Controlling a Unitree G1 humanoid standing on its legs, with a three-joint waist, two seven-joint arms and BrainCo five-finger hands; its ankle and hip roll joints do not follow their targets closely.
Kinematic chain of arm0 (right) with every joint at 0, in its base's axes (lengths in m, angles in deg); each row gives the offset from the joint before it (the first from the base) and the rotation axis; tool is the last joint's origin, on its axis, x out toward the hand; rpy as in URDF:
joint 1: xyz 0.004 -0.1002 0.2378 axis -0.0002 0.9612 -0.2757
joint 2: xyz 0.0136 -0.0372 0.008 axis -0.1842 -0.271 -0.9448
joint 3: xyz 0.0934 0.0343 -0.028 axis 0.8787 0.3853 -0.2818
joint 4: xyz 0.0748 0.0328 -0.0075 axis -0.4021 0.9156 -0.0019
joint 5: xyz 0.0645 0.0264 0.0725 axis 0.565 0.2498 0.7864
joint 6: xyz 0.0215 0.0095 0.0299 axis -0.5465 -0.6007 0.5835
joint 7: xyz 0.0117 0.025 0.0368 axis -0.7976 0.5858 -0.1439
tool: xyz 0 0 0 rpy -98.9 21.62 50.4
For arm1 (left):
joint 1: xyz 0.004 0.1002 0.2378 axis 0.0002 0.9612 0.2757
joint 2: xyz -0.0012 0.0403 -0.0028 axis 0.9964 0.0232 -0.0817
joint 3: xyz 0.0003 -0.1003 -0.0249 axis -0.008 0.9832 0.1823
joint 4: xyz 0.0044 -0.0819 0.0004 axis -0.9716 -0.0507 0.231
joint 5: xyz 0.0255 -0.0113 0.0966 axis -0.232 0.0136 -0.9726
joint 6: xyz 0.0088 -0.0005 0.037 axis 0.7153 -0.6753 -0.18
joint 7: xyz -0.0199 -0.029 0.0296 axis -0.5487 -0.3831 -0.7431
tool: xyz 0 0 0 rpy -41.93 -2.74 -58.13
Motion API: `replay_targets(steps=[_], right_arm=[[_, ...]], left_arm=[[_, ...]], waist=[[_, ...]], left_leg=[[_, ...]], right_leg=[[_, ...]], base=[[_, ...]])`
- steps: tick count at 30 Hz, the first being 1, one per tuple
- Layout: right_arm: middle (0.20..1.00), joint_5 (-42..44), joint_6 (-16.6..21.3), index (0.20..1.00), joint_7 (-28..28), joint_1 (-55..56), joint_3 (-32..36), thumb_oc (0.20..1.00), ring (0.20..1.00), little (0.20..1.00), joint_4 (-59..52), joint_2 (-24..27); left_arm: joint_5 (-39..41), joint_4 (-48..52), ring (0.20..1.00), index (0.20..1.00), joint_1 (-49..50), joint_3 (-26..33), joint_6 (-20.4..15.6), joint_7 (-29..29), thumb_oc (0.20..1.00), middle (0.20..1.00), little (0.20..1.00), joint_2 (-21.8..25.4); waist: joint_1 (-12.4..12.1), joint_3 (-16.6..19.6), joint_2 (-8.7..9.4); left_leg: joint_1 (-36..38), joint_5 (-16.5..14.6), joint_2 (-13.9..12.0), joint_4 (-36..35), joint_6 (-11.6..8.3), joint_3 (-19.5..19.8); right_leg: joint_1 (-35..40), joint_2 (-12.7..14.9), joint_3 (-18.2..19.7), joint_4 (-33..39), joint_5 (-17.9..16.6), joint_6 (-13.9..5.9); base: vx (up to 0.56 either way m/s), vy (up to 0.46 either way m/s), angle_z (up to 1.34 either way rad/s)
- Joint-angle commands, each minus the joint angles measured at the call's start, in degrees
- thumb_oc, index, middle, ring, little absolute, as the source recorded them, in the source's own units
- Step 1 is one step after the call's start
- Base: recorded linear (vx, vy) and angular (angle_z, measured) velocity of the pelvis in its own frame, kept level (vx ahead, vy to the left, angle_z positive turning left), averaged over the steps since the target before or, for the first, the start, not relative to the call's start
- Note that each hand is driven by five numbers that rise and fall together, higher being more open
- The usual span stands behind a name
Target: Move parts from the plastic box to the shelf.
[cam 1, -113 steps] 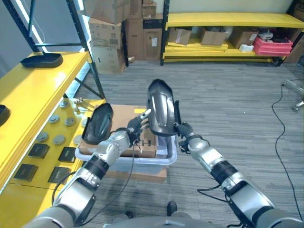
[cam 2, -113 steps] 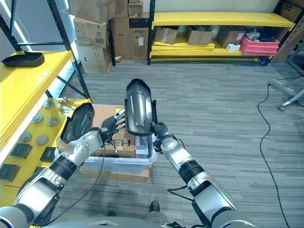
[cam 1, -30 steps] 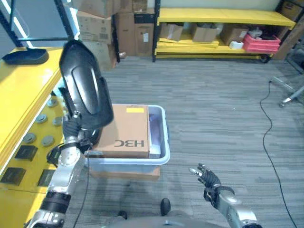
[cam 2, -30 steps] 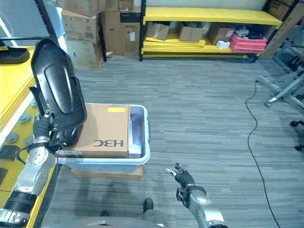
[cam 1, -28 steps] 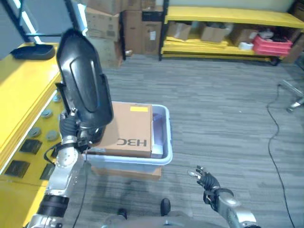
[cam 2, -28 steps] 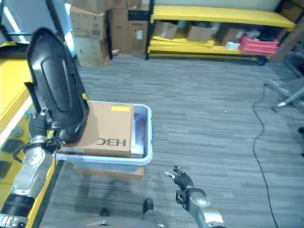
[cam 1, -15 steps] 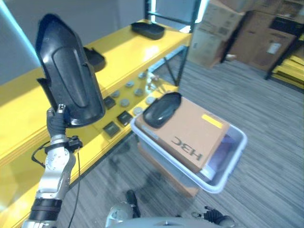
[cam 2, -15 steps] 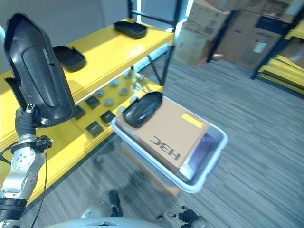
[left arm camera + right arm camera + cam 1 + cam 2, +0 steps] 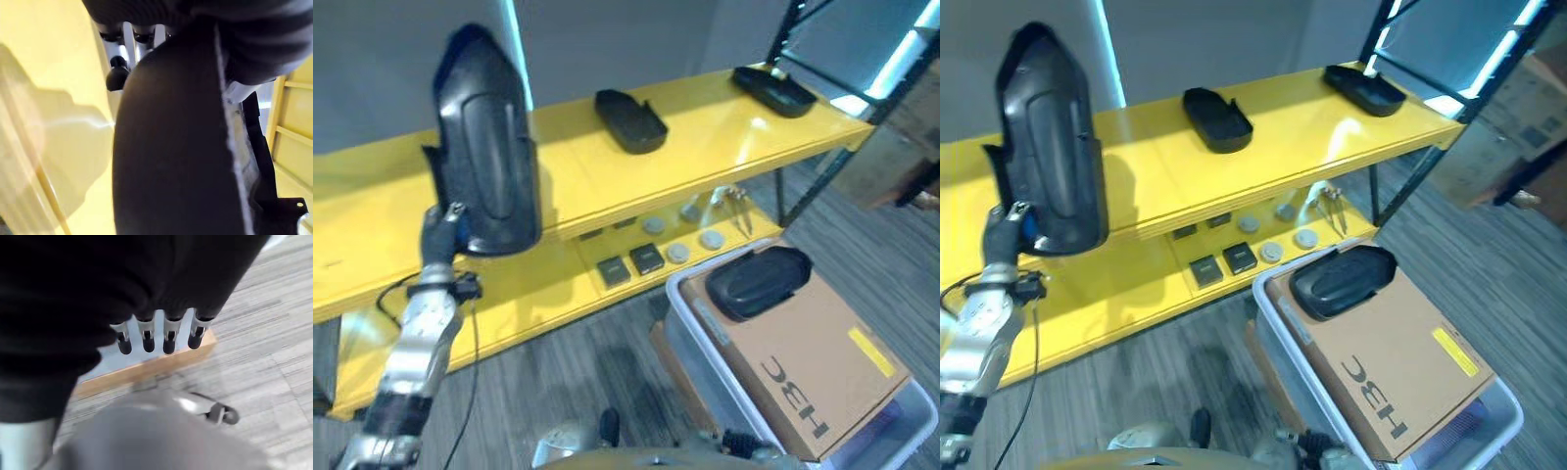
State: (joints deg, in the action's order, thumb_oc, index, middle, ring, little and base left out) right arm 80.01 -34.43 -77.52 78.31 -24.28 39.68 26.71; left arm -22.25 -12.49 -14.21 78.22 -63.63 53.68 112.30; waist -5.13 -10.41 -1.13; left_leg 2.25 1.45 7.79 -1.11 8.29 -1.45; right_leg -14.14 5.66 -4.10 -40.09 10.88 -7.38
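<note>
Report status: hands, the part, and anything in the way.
Left robot hand shut on large black part, held upright before the yellow shelf. Right robot hand open, idle. Two black parts already on shelf; another waits on the cardboard box.

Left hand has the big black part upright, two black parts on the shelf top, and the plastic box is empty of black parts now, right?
Not quite. A black part lies on the cardboard box in the plastic box; both eye views show it. The left hand does hold the big black part upright, with two black parts on the shelf.
</note>
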Motion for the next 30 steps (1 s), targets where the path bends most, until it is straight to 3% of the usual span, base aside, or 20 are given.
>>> replay_targets(steps=[1,2,4,5,10,17,20,21,24,30], right_arm=[[1.0,0.5,1.4,1.0,0.9,2.3,-0.7,1.0,1.0,1.0,4.4,1.3],[1.0,0.6,1.4,1.0,1.0,2.3,-0.6,1.0,1.0,1.0,4.6,1.3],[1.0,0.2,0.8,1.0,1.6,2.5,0.0,1.0,1.0,1.0,5.5,1.0],[1.0,-0.5,0.5,1.0,1.6,2.7,0.1,1.0,1.0,1.0,5.7,0.8],[1.0,-3.7,0.4,1.0,3.0,3.2,-0.6,1.0,1.0,1.0,5.7,2.2],[1.0,-1.9,-1.9,1.0,2.4,4.0,-2.7,1.0,1.0,1.0,3.1,3.5],[1.0,-0.1,-2.4,1.0,2.0,5.4,-2.3,1.0,1.0,1.0,1.2,4.3],[1.0,0.6,-2.3,1.0,2.1,5.8,-1.6,1.0,1.0,1.0,0.6,5.4],[1.0,-0.5,-2.1,1.0,3.7,5.1,-1.9,1.0,1.0,1.0,1.0,6.9],[1.0,-4.2,-1.3,1.0,4.7,5.1,-4.0,1.0,1.0,1.0,2.6,6.7]], left_arm=[[-3.5,6.1,0.2,0.2,-1.5,1.9,-0.3,-3.5,0.2,0.2,0.2,-0.4],[-3.6,6.2,0.2,0.2,-1.6,1.8,-0.2,-3.4,0.2,0.2,0.2,-0.4],[-3.3,5.8,0.2,0.2,-2.6,0.7,0.4,-2.7,0.2,0.2,0.2,0.2],[-3.2,5.6,0.2,0.2,-2.8,0.5,0.7,-2.6,0.2,0.2,0.2,0.4],[-4.0,7.2,0.2,0.2,-2.9,-0.1,3.8,-3.0,0.2,0.2,0.2,-1.2],[-6.7,3.7,0.2,0.2,-7.5,-2.1,8.3,-5.6,0.2,0.2,0.2,-2.9],[-7.0,-0.1,0.2,0.2,-12.6,-3.4,10.9,-5.8,0.2,0.2,0.2,-2.2],[-6.9,-4.4,0.2,0.2,-17.3,-5.5,12.6,-7.2,0.2,0.2,0.2,-1.6],[-5.9,-14.6,0.2,0.2,-23.8,-8.0,15.4,-8.4,0.2,0.2,0.2,-0.2],[-4.3,-33.8,0.2,0.2,-30.8,-10.7,22.8,-9.2,0.2,0.2,0.2,-0.5]], waist=[[1.5,1.6,1.63],[1.8,1.5,1.68],[3.7,1.2,2.38],[4.2,0.9,2.56],[5.0,2.0,4.16],[6.4,3.3,5.67],[8.9,3.4,5.63],[10.9,3.2,4.86],[13.1,2.6,3.45],[16.6,3.3,1.36]], left_leg=[[-1.7,-6.4,-0.3,4.7,-2.81,2.3],[-1.4,-6.8,-0.3,4.9,-2.86,2.9],[-0.3,-8.0,-0.5,5.2,-3.05,6.2],[0.3,-8.4,-0.9,5.3,-3.08,6.9],[1.2,-7.3,-4.4,4.0,-5.19,6.9],[-1.1,-3.9,-11.3,3.0,-8.72,-0.7],[-2.1,-1.5,-16.5,3.3,-10.76,-9.0],[-3.2,0.4,-18.8,3.2,-12.2,-12.9],[-3.0,1.3,-19.5,2.8,-12.91,-14.7],[0.5,0.3,-18.1,1.3,-12.44,-17.2]], right_leg=[[5.7,2.1,0.8,29.0,-17.2,-2.56],[5.9,1.8,1.6,30.5,-17.8,-2.83],[3.7,-0.1,7.7,36.2,-20.6,-4.05],[2.8,-0.8,8.8,36.6,-21.2,-4.29],[6.6,-2.2,9.4,37.5,-19.5,-3.08],[11.5,-3.8,5.6,40.0,-15.4,-0.29],[11.1,-3.6,1.8,39.7,-14.4,0.2],[10.5,-3.4,-0.2,39.4,-14.1,0.56],[10.4,-3.0,-0.3,39.2,-13.7,0.59],[11.1,-2.0,2.4,40.0,-14.3,-0.52]], base=[[0.25,-0.245,0.68],[0.27,-0.263,0.77],[0.29,-0.265,1.11],[0.39,-0.341,1.25],[0.16,-0.205,0.81],[0.07,-0.195,0.15],[-0.06,-0.104,0.61],[-0.11,-0.001,1.15],[-0.05,0.098,0.54],[0.07,0.134,-0.26]])
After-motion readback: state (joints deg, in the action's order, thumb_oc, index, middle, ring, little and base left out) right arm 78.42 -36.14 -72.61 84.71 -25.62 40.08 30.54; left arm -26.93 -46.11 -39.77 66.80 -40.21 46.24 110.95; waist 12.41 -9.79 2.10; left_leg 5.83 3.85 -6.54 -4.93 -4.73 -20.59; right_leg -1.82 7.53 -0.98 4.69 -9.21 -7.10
